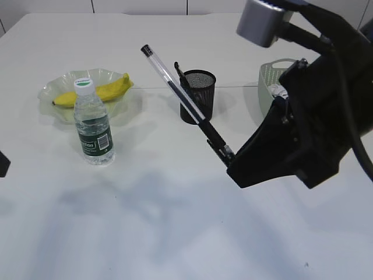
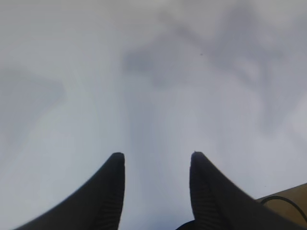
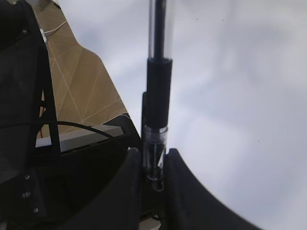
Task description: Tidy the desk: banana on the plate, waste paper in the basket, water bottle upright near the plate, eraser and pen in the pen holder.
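The right gripper is closed tight on one pen and holds it up in the air, slanted, with the far end pointing up and to the left. One black mesh pen holder sits on the white table right behind the pen, with a dark thing sticking out of it that is too small to tell. To the left, one water bottle stands upright just in front of one glass plate, and one banana lies on that plate. The bottle has a green label, but its words are too small to read. One pale basket peeks out behind the right arm. The left gripper is partly open and holds nothing.
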You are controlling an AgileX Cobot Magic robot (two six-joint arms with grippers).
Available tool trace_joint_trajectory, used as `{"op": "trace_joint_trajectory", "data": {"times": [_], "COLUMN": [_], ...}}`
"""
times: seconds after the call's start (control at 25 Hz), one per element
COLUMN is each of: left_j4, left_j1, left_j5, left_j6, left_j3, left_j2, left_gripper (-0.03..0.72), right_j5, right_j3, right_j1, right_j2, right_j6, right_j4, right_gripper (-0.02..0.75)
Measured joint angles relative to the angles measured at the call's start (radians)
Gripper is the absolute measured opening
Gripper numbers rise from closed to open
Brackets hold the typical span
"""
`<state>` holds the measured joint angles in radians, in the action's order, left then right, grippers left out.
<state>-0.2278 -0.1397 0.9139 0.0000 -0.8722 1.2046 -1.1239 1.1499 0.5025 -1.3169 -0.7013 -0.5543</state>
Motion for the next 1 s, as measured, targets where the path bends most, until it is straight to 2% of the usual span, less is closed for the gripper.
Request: {"op": "trace_joint_trajectory", "data": {"times": [0.2,0.36,0.6,1.0], "left_j4": [0.007,0.007,0.007,-0.007], "left_j1": [-0.179,-0.262,-0.285,-0.285], "left_j5": [-0.136,-0.294,-0.457,-0.595], "left_j6": [0.0,0.0,0.0,0.0], "left_j3": [0.0,0.0,0.017,0.221], "left_j2": [-0.018,-0.02,-0.02,-0.02], "left_gripper": [0.309,0.309,0.308,0.307], "right_j5": [0.003,0.005,0.006,0.036], "right_j3": [0.0,0.0,0.0,0.0], "right_j1": [0.0,0.0,0.0,0.0], "right_j2": [0.0,0.0,0.0,0.0], "right_j6": [-0.017,-0.023,-0.025,-0.012], "right_j4": [-0.004,-0.006,-0.006,-0.006], "right_gripper": [0.071,0.071,0.07,0.069]}}
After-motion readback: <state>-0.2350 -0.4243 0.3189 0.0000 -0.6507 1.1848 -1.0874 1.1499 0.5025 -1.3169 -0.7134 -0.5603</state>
